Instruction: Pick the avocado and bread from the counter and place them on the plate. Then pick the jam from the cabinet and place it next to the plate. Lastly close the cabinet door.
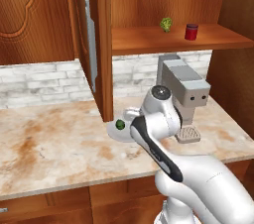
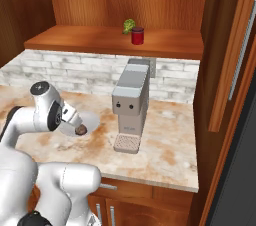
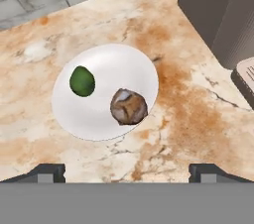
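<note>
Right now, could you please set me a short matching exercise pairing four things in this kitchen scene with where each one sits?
Things:
1. avocado
2. jam
3. plate
4. cabinet door

Places or states:
A. on the cabinet shelf beside a leafy green item
B. swung open
C. on the plate next to the bread
D. on the counter left of the coffee machine

Pairs: 1-C, 2-A, 3-D, 4-B

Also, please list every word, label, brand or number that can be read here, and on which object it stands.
None can be read: the jam shows a plain red side, the grey coffee machine only two dark dots and small, blurred lettering, and the plate is bare of print.
</note>
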